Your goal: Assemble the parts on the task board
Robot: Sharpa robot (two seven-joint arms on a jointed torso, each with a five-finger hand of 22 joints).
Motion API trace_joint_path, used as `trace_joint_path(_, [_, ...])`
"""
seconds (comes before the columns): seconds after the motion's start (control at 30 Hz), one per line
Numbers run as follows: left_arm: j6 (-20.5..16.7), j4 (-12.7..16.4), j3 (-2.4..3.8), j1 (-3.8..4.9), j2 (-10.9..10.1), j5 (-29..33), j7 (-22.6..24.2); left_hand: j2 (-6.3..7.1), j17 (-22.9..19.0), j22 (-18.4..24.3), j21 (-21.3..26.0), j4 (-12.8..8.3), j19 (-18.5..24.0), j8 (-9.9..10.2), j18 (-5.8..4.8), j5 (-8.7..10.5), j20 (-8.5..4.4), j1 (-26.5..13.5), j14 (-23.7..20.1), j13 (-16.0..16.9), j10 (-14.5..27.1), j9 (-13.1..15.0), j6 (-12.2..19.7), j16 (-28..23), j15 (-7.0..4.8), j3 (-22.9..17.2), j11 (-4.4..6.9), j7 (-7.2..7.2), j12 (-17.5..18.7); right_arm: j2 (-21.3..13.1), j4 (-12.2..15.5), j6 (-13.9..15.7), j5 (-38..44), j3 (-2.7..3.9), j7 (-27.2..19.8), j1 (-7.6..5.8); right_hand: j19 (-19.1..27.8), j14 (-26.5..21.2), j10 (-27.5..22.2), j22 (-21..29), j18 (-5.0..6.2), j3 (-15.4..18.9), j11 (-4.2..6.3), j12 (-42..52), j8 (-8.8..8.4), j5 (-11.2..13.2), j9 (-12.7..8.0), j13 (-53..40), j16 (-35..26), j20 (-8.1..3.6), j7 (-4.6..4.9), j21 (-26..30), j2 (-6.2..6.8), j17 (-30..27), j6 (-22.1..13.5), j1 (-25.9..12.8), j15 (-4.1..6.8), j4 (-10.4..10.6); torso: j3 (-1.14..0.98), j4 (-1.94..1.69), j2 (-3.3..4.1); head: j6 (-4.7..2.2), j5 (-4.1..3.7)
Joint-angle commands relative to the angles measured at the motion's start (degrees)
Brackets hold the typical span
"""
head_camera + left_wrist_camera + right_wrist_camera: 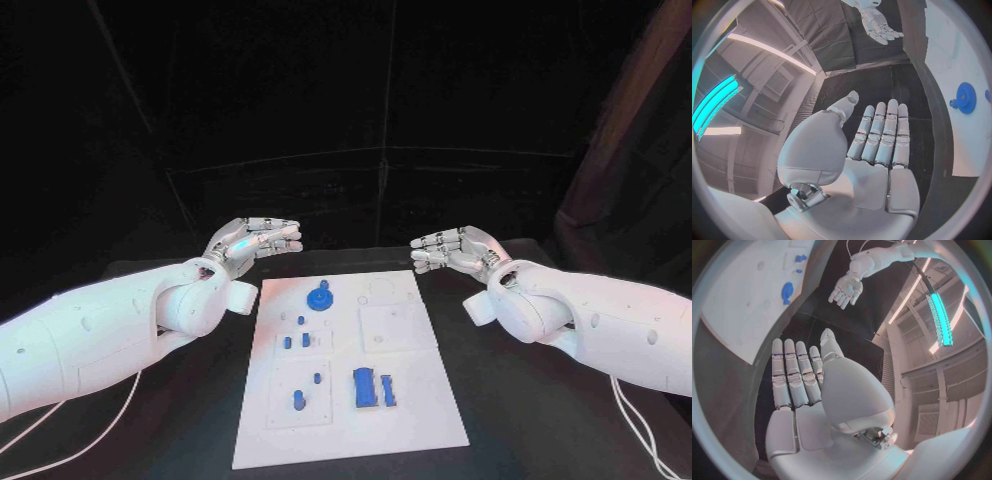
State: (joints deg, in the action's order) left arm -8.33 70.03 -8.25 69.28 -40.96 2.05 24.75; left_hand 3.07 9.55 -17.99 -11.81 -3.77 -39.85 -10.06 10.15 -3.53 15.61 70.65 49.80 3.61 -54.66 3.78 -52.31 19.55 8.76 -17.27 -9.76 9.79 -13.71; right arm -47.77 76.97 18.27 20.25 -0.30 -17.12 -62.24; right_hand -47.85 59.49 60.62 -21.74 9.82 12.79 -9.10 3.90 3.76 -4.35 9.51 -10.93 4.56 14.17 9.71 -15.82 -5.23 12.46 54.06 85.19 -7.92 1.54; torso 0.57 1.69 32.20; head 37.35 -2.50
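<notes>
The task board lies flat in the lower middle of the head view, a long white plate on the black table, running from just below the two hands down toward the bottom edge. Blue parts sit on it: a round gear-like part near the board's upper left, a few small pegs lower down along its left half, two more slim pieces in the lower left panel, and a larger blue block with a narrow piece just beside it in the lower middle. The board's upper right panels look bare and white. The left hand hovers at the upper left of the board, off its corner, fingers extended side by side and holding nothing; the left wrist view shows its palm flat with straight fingers, the blue gear at the right of the circle. The right hand hovers at the upper right of the board, likewise spread flat and empty, well apart from the parts; its own wrist view confirms the straight fingers.
</notes>
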Motion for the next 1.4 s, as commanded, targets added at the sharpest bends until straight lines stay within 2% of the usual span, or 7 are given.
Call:
trace_joint_path(0.03, [-3.33,-1.6,0.04,-0.42,1.05,4.41,4.93,-0.39,-1.68,1.66,1.42,0.01,1.1,1.05,0.47,-0.06,0.49,0.6,-0.14,-0.05,0.06,-0.06,-0.25,-3.33,0.04,0.75,-0.05,-0.35,2.08,2.39,-3.61,-1.53,-8.89,0.16,-7.83,-0.13,-1.53,1.07,0.23,2.84,0.82,0.14,-0.26,-0.12,-0.16,0.24,-1.88,3.37,-0.97,0.19,-0.03,3.11,-0.39,-3.33,0.05,-1.34,-0.06,-1.67,-0.22,0.1,-1.08,-0.94,-0.09])
trace_joint_path(0.2, [-4.58,-3.22,0.06,-0.88,2.38,5.15,5.83,-0.93,-3.16,3.28,2.13,-0.05,0.81,2.26,0.52,-0.09,0.61,1.07,1.07,-0.04,-0.6,-0.04,-0.83,-6.4,0.1,1.41,-0.1,-0.39,4.23,5.46,-7.74,-2.28,-9.71,0.3,-8.58,-0.18,-5.71,4.66,0.34,5.31,0.77,-0.51,-0.02,-0.19,-0.14,-0.37,-3.79,6.52,-0.83,-0.53,0.72,4.85,-1.45,-6.14,0.31,-1.72,0.72,-4.18,-0.34,0.05,-1.2,-2.22,0.13])
trace_joint_path(0.23, [-2.08,-2.72,0.0,-0.84,2.01,2.49,2.35,-3.07,-4.98,7.59,4.82,3.77,12.59,4.47,-3.05,3.53,-4.32,-20.75,-14.44,-3.61,16.24,-3.78,15.4,-10.15,-2.53,5.92,2.78,-3.23,6.94,4.75,-6.62,-0.69,-5.65,0.25,-4.61,-0.05,10.95,-15.12,-18.19,9.96,-2.95,-4.09,2.73,-3.9,-3.76,4.35,-5.27,10.93,-4.56,-4.49,-2.65,7.99,0.79,-7.71,-15.96,-26.73,2.76,-1.54,-0.19,0.05,-0.96,-1.61,-0.05])
trace_joint_path(0.47, [-5.23,-0.61,0.77,-1.61,1.47,2.06,2.6,-3.07,-9.55,9.92,6.4,3.77,18.33,5.77,-3.97,3.53,-6.68,-31.18,-21.79,-3.61,24.27,-3.78,23.08,-12.36,-3.87,8.49,4.31,-4.61,8.49,4.56,-4.28,2.47,-7.39,0.26,-5.57,0.21,18.18,-23.97,-26.95,12.73,-3.65,-5.91,4.09,-3.9,-3.76,4.35,-9.51,10.93,-4.56,-6.65,-3.92,9.78,5.23,-12.46,-24.02,-39.13,7.92,-1.54,-0.42,-1.0,-1.0,-2.43,1.49])
trace_joint_path(0.77, [-18.34,8.2,3.98,-4.83,-0.76,0.3,3.65,-3.07,-9.55,12.38,11.81,3.77,24.88,10.06,-5.19,3.53,-9.42,-43.22,-30.34,-3.61,33.51,-3.78,32.0,-14.51,-8.76,11.16,9.76,-9.79,13.71,3.75,5.21,15.32,-14.46,0.28,-9.47,1.24,27.18,-34.75,-37.15,15.46,-5.17,-7.99,9.1,-3.9,-3.76,4.35,-9.51,10.93,-4.56,-8.93,-5.69,11.59,5.23,-12.46,-33.13,-53.08,7.92,-1.54,-0.57,-1.69,-1.02,-2.97,2.5])
trace_joint_path(0.8, [-20.13,9.4,4.42,-5.27,-1.07,0.06,3.79,-3.07,-9.55,12.6,11.81,3.77,25.49,10.06,-5.19,3.53,-9.64,-44.28,-31.11,-3.61,34.35,-3.78,32.78,-14.76,-8.76,11.42,9.76,-9.79,13.71,3.65,6.3,16.8,-15.27,0.28,-9.92,1.36,27.98,-35.7,-38.09,15.71,-5.17,-8.2,9.1,-3.9,-3.76,4.35,-9.51,10.93,-4.56,-9.13,-9.71,11.79,5.23,-12.46,-33.95,-54.32,7.92,-1.54,-0.57,-1.69,-1.02,-2.97,2.5])
trace_joint_path(1.4, [-35.79,19.92,8.25,-9.12,-3.73,-2.05,5.04,-3.07,-9.55,17.99,11.81,3.77,33.3,10.06,-10.15,3.53,-15.61,-58.5,-41.19,-3.61,45.3,-3.78,43.32,-19.55,-8.76,17.27,9.76,-9.79,13.71,3.08,12.98,25.85,-20.25,0.3,-12.68,2.08,38.63,-48.48,-50.19,21.74,-9.82,-12.79,9.1,-3.9,-3.76,4.35,-9.51,10.93,-4.56,-14.17,-9.71,15.82,5.23,-12.46,-44.77,-70.91,7.92,-1.54,-0.57,-1.69,-1.02,-2.97,2.5])
